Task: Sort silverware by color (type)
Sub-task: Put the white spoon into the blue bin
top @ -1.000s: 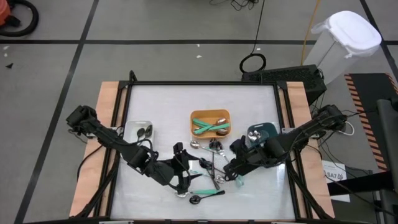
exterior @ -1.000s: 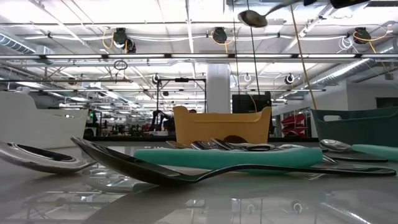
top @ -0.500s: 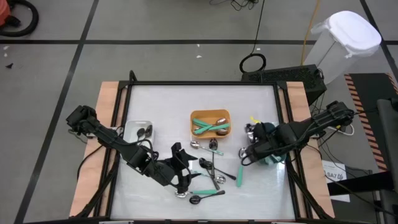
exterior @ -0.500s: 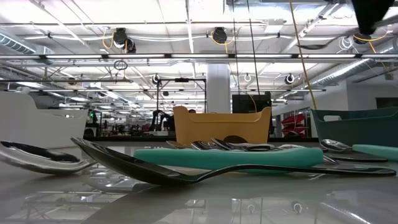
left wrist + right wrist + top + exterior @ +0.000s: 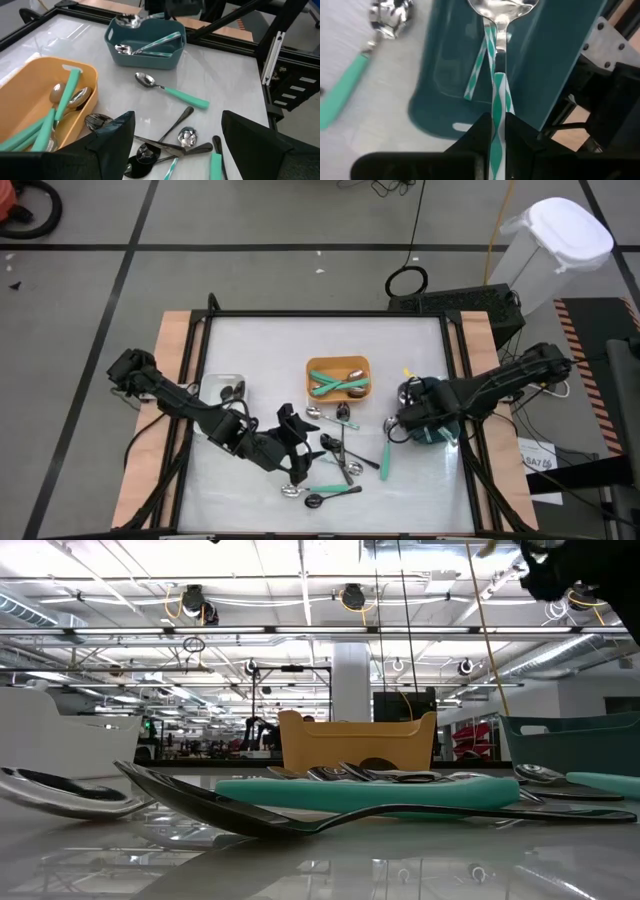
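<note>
The right tool (image 5: pixel 496 131) is closed on a striped-handled spoon (image 5: pixel 496 60), held above the dark teal bin (image 5: pixel 432 392); the bowl should be lowered inside the walls before release; the left tool (image 5: pixel 175 145), wide open and empty, waits over the loose silverware (image 5: pixel 340 455) on the surface (image 5: pixel 270 350).

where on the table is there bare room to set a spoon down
The far strip of the table behind the orange bin is bare, as is the near-right corner below the teal bin. The loose silverware crowds the middle, with the left end effector held well above it.
</note>
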You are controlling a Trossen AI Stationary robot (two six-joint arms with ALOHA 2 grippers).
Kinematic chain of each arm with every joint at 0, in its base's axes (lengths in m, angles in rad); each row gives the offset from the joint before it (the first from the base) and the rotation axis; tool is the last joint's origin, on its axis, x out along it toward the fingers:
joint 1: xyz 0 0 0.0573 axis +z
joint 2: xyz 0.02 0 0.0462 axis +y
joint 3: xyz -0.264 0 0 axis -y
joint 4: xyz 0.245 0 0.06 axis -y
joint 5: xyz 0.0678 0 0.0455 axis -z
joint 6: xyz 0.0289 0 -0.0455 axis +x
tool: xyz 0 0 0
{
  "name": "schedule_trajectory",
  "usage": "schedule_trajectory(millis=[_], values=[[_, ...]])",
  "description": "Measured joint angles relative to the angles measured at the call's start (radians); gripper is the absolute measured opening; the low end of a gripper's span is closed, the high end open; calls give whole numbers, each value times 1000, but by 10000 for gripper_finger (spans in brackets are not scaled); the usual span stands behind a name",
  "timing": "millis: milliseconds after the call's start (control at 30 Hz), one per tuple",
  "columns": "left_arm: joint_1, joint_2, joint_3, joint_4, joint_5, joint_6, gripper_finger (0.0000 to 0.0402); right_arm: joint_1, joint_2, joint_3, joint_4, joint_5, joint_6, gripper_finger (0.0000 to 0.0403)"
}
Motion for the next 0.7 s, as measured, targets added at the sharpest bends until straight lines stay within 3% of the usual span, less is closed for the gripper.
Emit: schedule_trajectory(millis=[433,700], values=[[-1,0,0,-1,12,0,296,-90,-5,-140,45,-30,-338,38],[-1,0,0,-1,12,0,296,-132,-5,-200,119,-25,-406,38]])
